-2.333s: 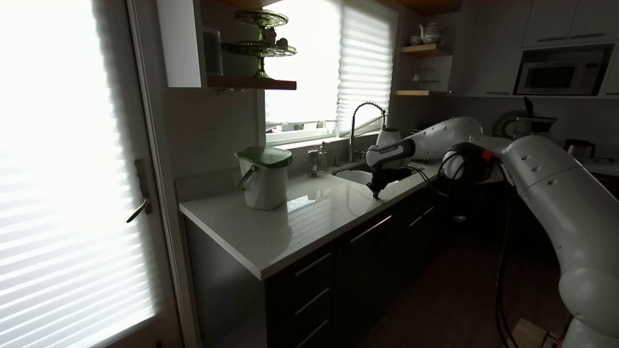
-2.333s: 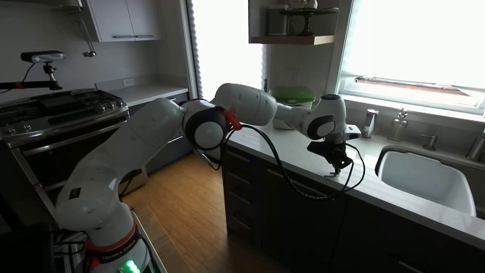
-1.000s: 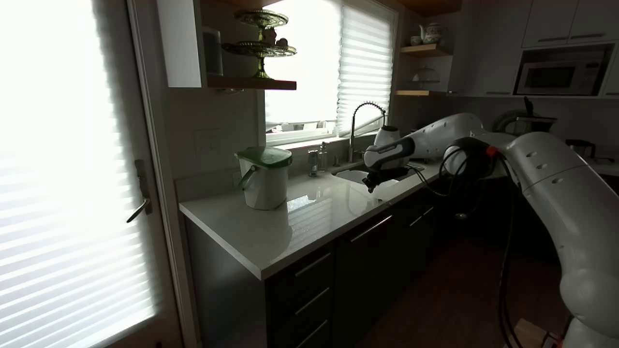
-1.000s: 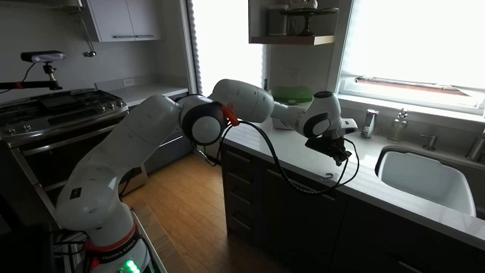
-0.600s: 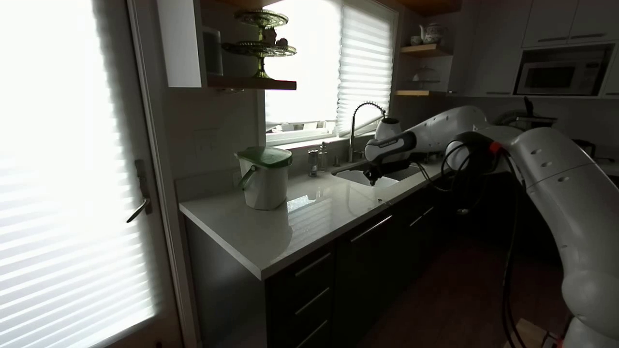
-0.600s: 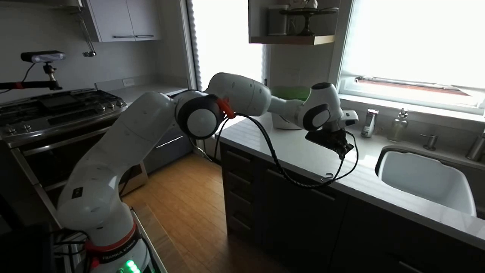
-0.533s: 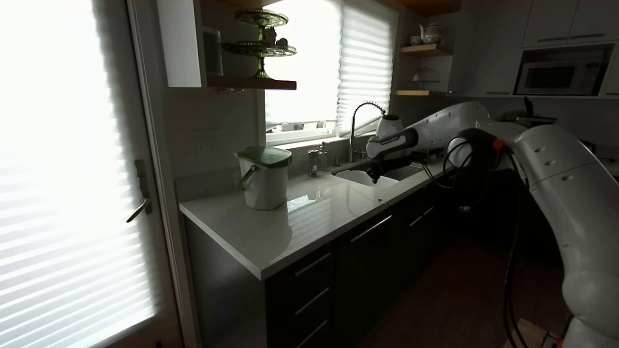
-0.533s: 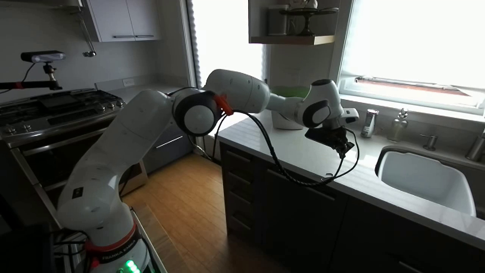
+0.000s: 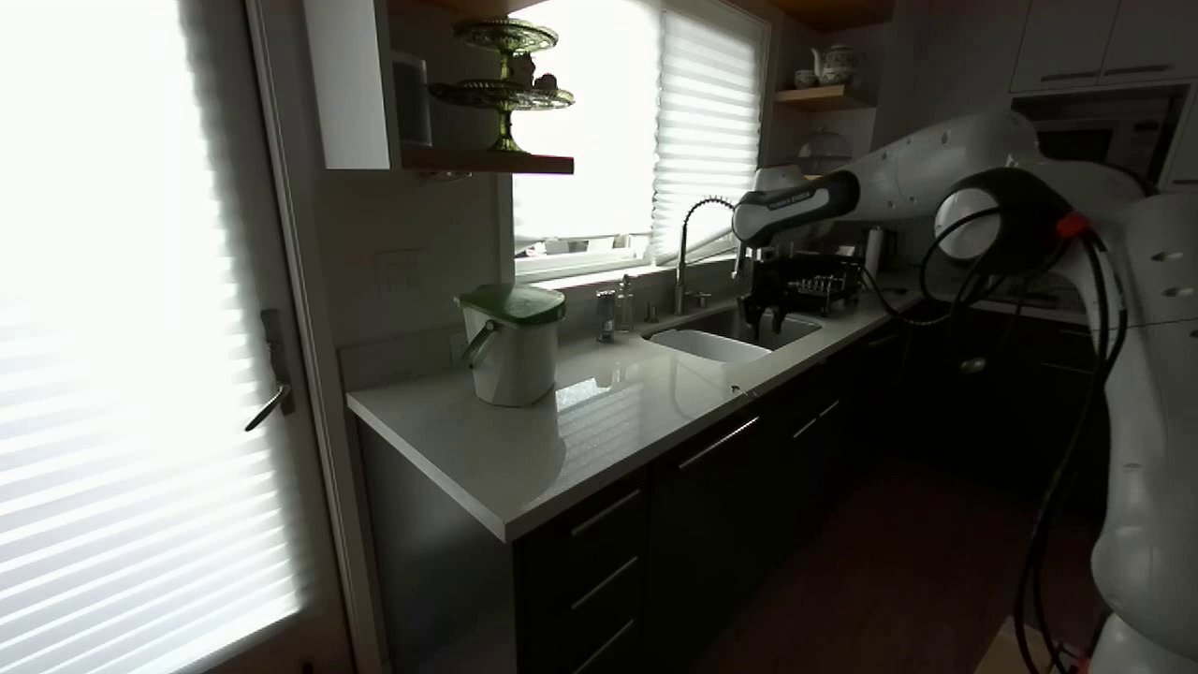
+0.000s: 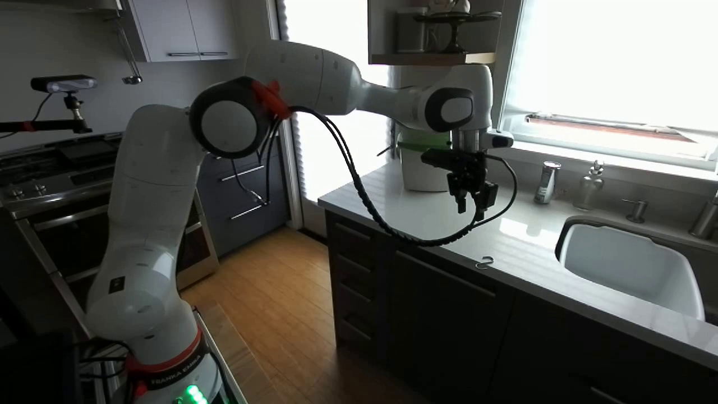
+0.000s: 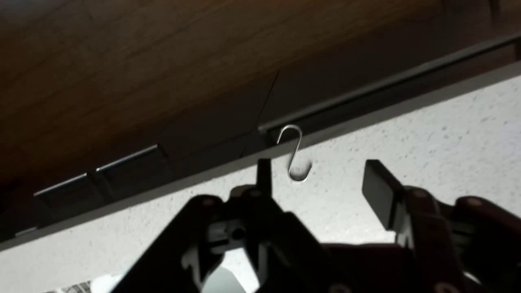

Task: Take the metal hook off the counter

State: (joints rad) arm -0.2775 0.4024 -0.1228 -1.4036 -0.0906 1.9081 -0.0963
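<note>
The thin S-shaped metal hook [image 10: 484,262] lies at the front edge of the pale counter [image 10: 426,216]. In the wrist view one curl of the hook [image 11: 296,149] sticks out past the edge, while the other rests on the worktop. My gripper [image 10: 470,212] hovers well above the counter, pointing down, with its jaws apart and nothing between them. Seen from the wrist, the hook appears beyond the fingertips of the gripper [image 11: 318,163], nearer the left one. A small dark shape of the hook [image 9: 738,389] also shows in an exterior view, below the gripper [image 9: 766,332].
A white bin with a green lid [image 9: 513,360] stands on the counter toward its end. The sink [image 10: 628,264] is set in further along, with a can [image 10: 547,182] and a soap bottle [image 10: 590,188] behind. A cable [image 10: 370,207] loops below my arm.
My gripper has risen from the hook and counter, and the arm has drawn up and back. Its fingers have spread apart. The hook stays behind on the counter edge.
</note>
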